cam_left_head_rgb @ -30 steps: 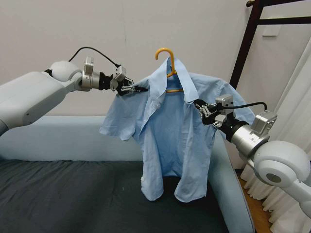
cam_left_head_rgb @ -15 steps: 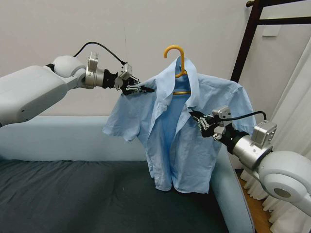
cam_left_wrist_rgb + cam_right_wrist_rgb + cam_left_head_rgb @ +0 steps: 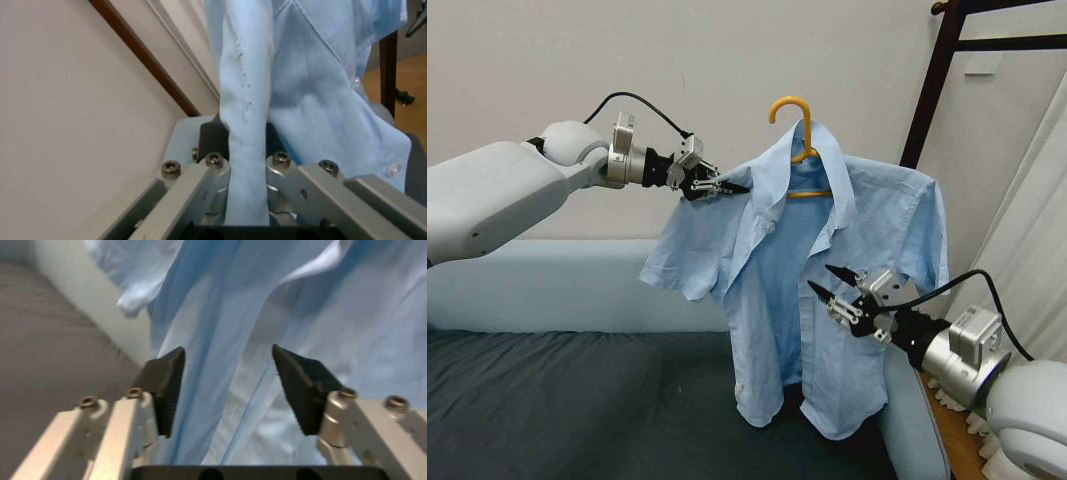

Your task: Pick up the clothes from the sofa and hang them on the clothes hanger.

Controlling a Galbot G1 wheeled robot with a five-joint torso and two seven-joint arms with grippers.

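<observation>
Light blue short-sleeved shirt [image 3: 777, 280] on orange plastic hanger [image 3: 789, 108] is clamped at the shoulder by left gripper [image 3: 727, 187]. Right gripper [image 3: 819, 277] is spread wide at the shirt front, nothing gripped. Hanger arms are mostly hidden under the collar.

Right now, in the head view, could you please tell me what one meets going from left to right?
Left arm → left hand → orange hanger hook → right hand → dark wooden rack → curtain. The blue shirt spans the middle, so I leave it out.

Hanger [image 3: 808, 125] mostly under shirt [image 3: 827, 280], wooden rack [image 3: 927, 100] cropped, hem possibly touching sofa [image 3: 527, 285].
</observation>
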